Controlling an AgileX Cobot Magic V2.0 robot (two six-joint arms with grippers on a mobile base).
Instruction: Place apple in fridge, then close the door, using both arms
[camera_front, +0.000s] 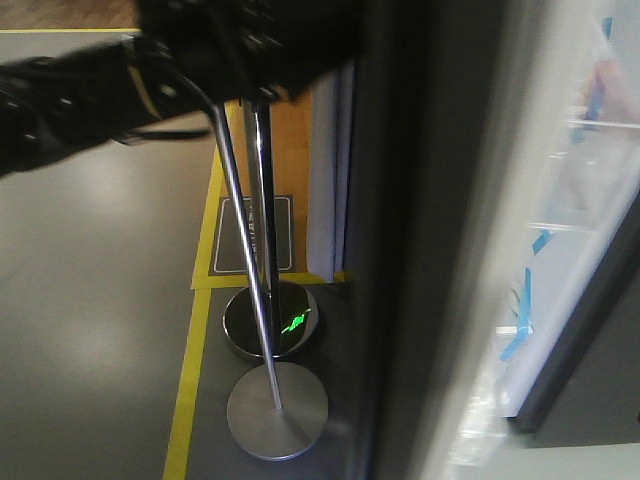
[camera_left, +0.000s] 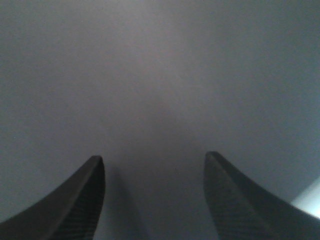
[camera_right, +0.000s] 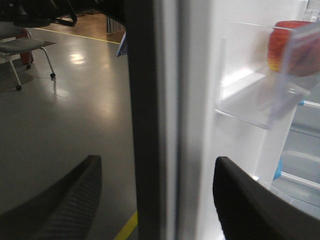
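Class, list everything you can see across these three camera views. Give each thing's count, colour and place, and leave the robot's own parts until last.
apple: one, red with yellow, upper right, seen through clear plastic
door: one, dark grey edge and white inner face, centre, open
door bin: one, clear, on the door's inner face
fridge: one, white inside, far right
blue tape: several strips, on the white interior
metal stands: two, one with a silver base and one with a dark base, on the floor left of the door
chair: one, grey seat, far left
floor tape: yellow lines on the grey floor
robot arm: one, black, upper left
left tool: open, dark, facing a plain grey surface
right tool: open, dark, facing the door edge
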